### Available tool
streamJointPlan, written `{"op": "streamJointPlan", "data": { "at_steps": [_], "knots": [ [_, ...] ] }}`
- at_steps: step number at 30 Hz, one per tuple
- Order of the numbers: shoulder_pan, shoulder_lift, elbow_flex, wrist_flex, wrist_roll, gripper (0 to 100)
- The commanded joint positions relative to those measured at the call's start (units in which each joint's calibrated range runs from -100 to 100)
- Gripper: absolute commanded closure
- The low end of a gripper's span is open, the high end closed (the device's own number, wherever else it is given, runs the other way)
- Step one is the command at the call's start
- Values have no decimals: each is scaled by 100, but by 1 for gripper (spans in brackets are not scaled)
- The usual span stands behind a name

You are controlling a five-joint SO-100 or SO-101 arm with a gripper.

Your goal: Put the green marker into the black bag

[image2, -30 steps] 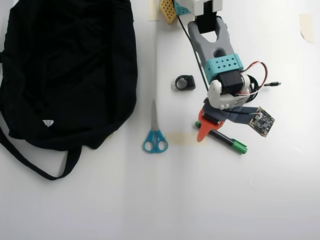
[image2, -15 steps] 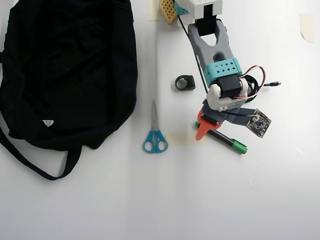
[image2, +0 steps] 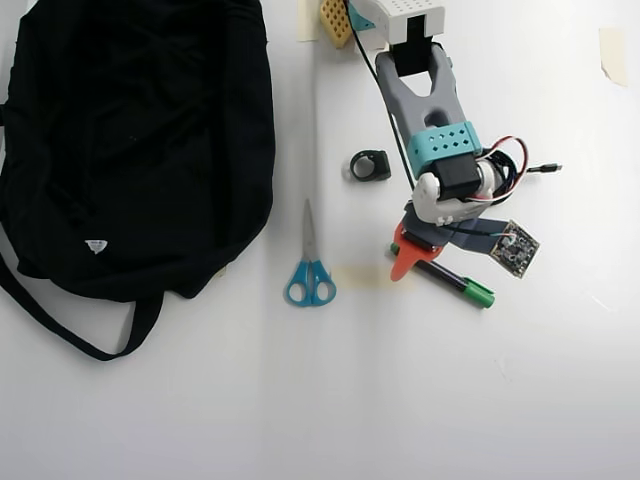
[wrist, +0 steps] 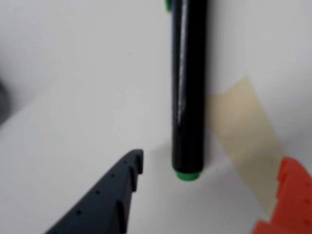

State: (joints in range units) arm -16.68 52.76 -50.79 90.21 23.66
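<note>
So the slim dark-barrelled green marker [image2: 458, 281] lies flat on the white table [image2: 480, 400], well right of the big soft black fabric bag [image2: 140, 130]. The gripper [wrist: 209, 195] sits right over its small green end, fingers apart, dark one on the left and orange one on the right in the wrist view, not clamped on anything. Blue-handled scissors [image2: 309, 262] lie between bag and marker.

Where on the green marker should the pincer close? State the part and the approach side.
Grip the green marker mid-barrel, from above, with one finger on each long side. It lies flat on the table, and the open pincer already straddles its small green end in the wrist view.
</note>
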Motion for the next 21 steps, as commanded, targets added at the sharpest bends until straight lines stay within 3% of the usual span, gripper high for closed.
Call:
{"op": "streamJointPlan", "data": {
  "at_steps": [1, 21],
  "knots": [
    [-90, -73, -321, -115, 35, 65],
    [-157, 342, -627, -244, 56, 65]
  ]
}}
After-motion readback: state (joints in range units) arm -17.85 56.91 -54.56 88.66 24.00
